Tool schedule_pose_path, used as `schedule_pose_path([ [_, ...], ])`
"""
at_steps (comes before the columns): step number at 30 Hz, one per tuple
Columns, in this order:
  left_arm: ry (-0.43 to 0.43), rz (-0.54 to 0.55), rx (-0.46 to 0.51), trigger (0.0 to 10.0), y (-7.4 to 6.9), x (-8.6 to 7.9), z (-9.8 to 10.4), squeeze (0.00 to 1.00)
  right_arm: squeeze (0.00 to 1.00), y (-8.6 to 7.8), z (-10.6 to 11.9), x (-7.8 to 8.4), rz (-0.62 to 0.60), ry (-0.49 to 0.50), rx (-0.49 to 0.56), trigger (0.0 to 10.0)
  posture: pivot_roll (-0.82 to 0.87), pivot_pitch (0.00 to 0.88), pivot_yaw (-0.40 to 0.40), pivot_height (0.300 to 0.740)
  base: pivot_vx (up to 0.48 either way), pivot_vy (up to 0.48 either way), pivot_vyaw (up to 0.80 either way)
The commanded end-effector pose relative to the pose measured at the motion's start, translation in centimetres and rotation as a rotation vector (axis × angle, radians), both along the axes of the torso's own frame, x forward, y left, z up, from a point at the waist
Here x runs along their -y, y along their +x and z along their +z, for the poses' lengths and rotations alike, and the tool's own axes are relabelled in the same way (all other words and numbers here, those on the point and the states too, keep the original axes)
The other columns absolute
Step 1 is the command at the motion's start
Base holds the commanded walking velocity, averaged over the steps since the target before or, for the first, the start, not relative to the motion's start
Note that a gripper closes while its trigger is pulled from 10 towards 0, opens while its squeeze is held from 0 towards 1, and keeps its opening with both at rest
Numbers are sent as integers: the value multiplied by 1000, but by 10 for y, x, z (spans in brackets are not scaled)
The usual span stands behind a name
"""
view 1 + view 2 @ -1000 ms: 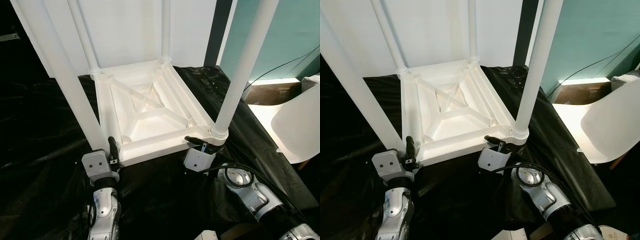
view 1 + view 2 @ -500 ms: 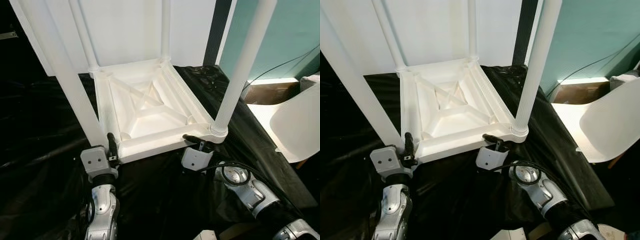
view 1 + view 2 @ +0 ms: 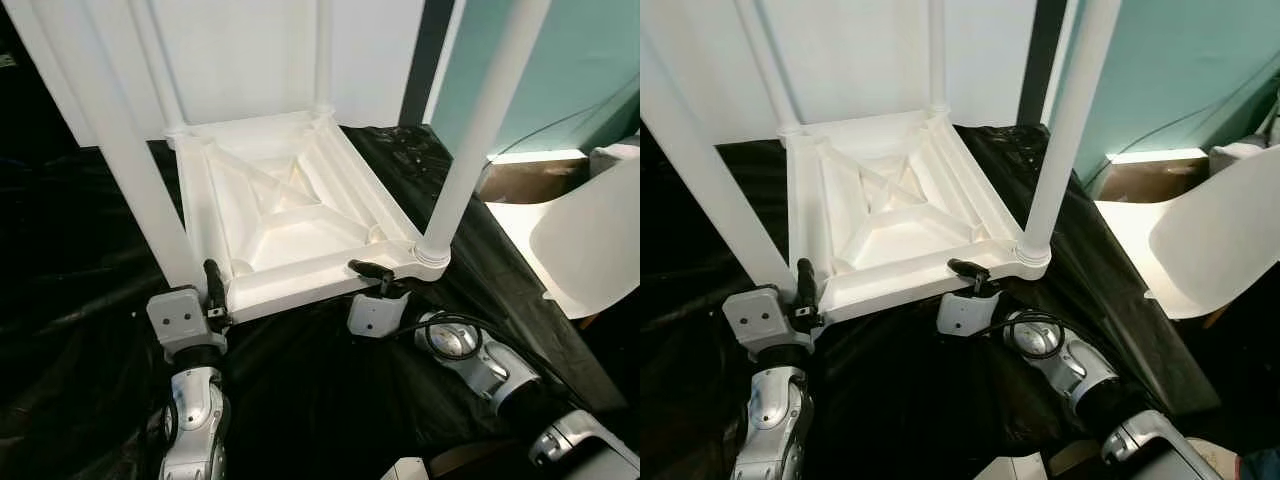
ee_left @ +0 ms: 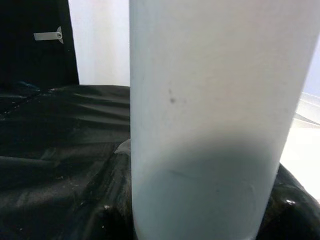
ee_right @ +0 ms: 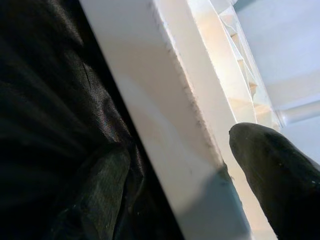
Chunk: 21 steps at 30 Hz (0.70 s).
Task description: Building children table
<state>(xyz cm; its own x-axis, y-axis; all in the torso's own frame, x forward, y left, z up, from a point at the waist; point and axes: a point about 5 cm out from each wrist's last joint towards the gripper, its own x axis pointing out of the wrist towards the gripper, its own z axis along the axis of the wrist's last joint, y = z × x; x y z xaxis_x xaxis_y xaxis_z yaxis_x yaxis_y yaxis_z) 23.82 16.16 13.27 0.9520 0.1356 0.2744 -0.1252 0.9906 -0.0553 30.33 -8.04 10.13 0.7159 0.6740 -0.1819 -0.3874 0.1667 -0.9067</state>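
The white children's table (image 3: 300, 288) lies upside down on black cloth, its ribbed underside facing up and its round legs standing upright. My left gripper (image 3: 195, 292) is at the near left corner. One black finger (image 3: 212, 284) lies against the rim beside the near left leg (image 4: 210, 115), which stands close in front of the left wrist camera. My right gripper (image 3: 372, 282) is open around the near rim (image 5: 165, 115) just left of the near right leg (image 3: 470, 140). Its upper finger (image 5: 275, 160) lies on top of the rim, and the lower finger is hidden beneath.
Black cloth (image 3: 300, 390) covers the floor around the table. A white moulded chair (image 3: 590, 240) stands at the right, with a brown cardboard box (image 3: 520, 178) behind it. A white panel and a teal wall (image 3: 590, 60) rise behind.
The whole picture has shifted slightly as the camera moved. The left gripper stays at its corner, while the right one has moved slightly left along the table's near edge.
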Motion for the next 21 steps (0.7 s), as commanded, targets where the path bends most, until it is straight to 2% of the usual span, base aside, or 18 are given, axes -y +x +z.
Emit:
schedule_pose_path([
  [1,3,-34,207,10000,-3,7,40,0,0,-2,-17,6,-16,-78,-49,10000,20,0,-33,740,0,0,0],
  [3,-7,-26,232,10000,-7,7,48,0,0,3,-22,1,14,-173,-8,10000,30,0,-41,740,0,0,0],
  [7,-16,-24,242,10000,-10,8,52,0,0,7,-25,-3,32,-240,33,10000,35,0,-46,740,0,0,0],
  [10,-18,-25,244,10000,-11,9,53,0,0,8,-26,-4,38,-257,50,10000,35,0,-46,740,0,0,0],
  [12,-28,-28,249,10000,-13,11,57,0,0,14,-27,-7,44,-300,109,10000,41,0,-50,740,0,0,0],
  [18,-36,-28,259,10000,-16,10,61,0,0,20,-23,-9,23,-308,161,10000,43,0,-49,740,0,0,0],
  [21,-45,-25,277,9569,-18,10,68,0,0,25,-22,-9,4,-318,195,10000,43,0,-46,740,0,0,0],
])
